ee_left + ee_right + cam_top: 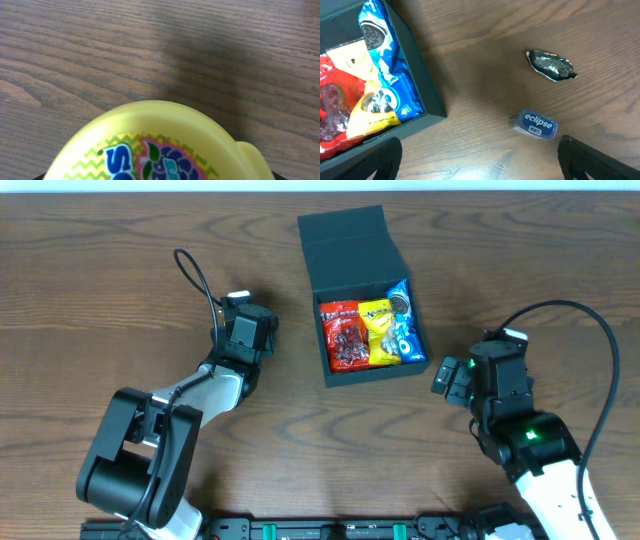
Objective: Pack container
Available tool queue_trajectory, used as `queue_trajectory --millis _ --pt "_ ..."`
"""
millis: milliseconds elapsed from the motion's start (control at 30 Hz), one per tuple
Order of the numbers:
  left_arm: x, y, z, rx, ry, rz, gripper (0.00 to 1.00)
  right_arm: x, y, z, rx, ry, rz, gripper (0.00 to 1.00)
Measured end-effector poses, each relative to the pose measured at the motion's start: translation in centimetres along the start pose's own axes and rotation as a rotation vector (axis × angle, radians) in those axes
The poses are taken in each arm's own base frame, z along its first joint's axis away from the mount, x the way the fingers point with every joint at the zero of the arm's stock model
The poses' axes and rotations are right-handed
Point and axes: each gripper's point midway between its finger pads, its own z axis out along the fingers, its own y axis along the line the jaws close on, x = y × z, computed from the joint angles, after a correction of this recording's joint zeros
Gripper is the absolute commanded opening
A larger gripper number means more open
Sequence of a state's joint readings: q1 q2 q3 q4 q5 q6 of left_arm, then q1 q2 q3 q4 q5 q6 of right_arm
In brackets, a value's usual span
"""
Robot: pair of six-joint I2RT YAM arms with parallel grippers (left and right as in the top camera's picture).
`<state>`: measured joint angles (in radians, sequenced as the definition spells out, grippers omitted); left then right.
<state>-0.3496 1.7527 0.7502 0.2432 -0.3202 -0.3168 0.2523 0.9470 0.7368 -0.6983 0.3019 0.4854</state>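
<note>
Dark-grained wood covers the whole bench (100, 260). The left arm reaches in from the near left corner, elbow bent, with its left pincer (250, 332) pointing down at the boards to the left of the container (352, 240). Its wrist camera shows a round yellow tub (150, 145) at the bottom of its view. Only a blue "S" and a picture of purple grapes can be made out on the label, and I cannot tell whether the jaws pinch it or stand apart.

The right arm rises from the near right corner. The right pincer (479, 152) is spread wide, gripping nothing, just right of the box. Below it lie a blue tin (534, 125) marked "eclipse MINTS" and a crumpled dark wrapper (551, 65).

The container sits mid-bench with its lid up, holding a red packet (343, 337), a yellow packet (378, 330) and a blue packet (406, 328).
</note>
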Motion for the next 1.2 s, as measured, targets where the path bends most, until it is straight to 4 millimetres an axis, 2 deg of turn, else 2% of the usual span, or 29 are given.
queue_trajectory --millis 200,267,400,467,500,700,767,800,1000,1200 --pt "0.0 0.0 0.0 0.000 0.000 0.000 0.67 0.0 0.1 0.0 -0.007 0.001 0.001 0.99" --pt "0.0 0.0 0.0 0.000 0.000 0.000 0.52 0.0 0.1 0.0 -0.008 0.002 0.001 0.99" --pt "-0.1 0.0 0.0 0.001 -0.002 0.001 0.50 0.0 0.2 0.0 -0.011 0.002 0.000 0.99" --pt "-0.1 0.0 0.0 0.001 -0.002 -0.001 0.42 0.0 0.2 0.0 -0.011 0.002 -0.003 0.99" --pt "-0.1 0.0 0.0 0.001 -0.002 -0.001 0.42 0.0 0.2 0.0 -0.012 0.002 -0.004 0.99" --pt "-0.1 0.0 0.0 0.001 -0.002 -0.001 0.25 0.0 0.2 0.0 -0.013 0.003 -0.007 0.99" --pt "-0.1 0.0 0.0 0.001 -0.002 -0.001 0.09 0.0 0.2 0.0 -0.014 0.003 -0.007 0.99" --pt "-0.1 0.0 0.0 0.001 -0.002 -0.001 0.06 0.0 0.2 0.0 -0.014 0.003 -0.007 0.99" --pt "0.0 0.2 -0.5 0.000 0.012 0.004 0.06 0.0 0.2 0.0 -0.014 0.004 -0.007 0.99" --pt "-2.0 0.4 -4.3 0.025 0.022 0.004 0.06 0.0 0.3 0.0 -0.014 0.004 -0.007 0.99"
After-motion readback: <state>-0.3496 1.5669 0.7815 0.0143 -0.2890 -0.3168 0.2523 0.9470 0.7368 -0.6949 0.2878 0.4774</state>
